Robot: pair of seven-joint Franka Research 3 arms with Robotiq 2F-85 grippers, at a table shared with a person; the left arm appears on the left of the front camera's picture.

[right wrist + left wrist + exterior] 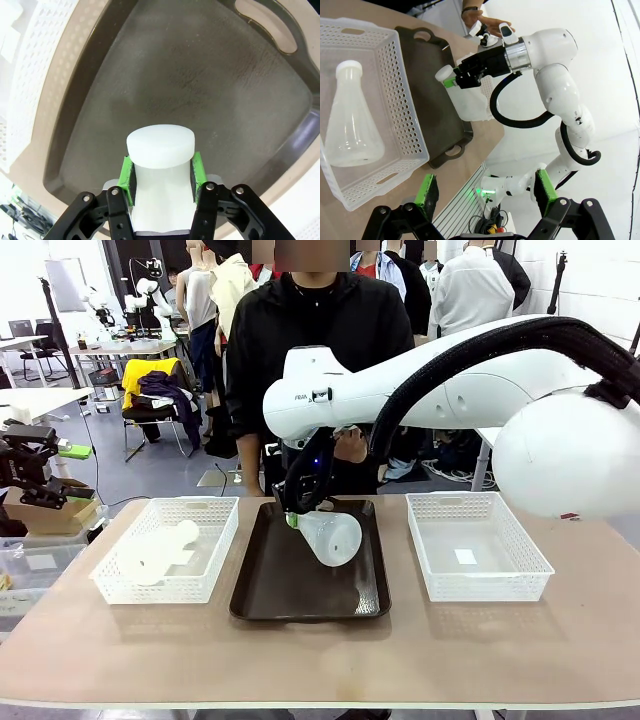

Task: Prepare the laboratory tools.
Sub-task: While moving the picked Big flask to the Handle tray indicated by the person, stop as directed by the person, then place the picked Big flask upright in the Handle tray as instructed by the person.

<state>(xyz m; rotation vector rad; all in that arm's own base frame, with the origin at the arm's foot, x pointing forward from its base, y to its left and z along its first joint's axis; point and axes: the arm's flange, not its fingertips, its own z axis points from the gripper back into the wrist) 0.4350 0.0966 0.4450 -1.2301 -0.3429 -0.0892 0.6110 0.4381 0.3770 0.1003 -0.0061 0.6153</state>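
One frosted-white conical flask (335, 538) hangs tilted over the dark brown tray (270, 580), its base low and its neck up to the left. My right gripper (295, 515) is shut on that neck. In the right wrist view the green pads (127, 175) clamp the neck just below the capped mouth (160, 145). A second flask (160, 550) lies on its side in the left white basket (215, 570); it is also in the left wrist view (352, 125). My left gripper (485, 200) is open and holds nothing, off the table's edge near that basket.
A white lattice basket (520, 580) with a small label on its floor stands right of the tray. A person in black stands at the far side, one hand (350, 445) just behind my right arm. The tray floor (200, 75) is bare.
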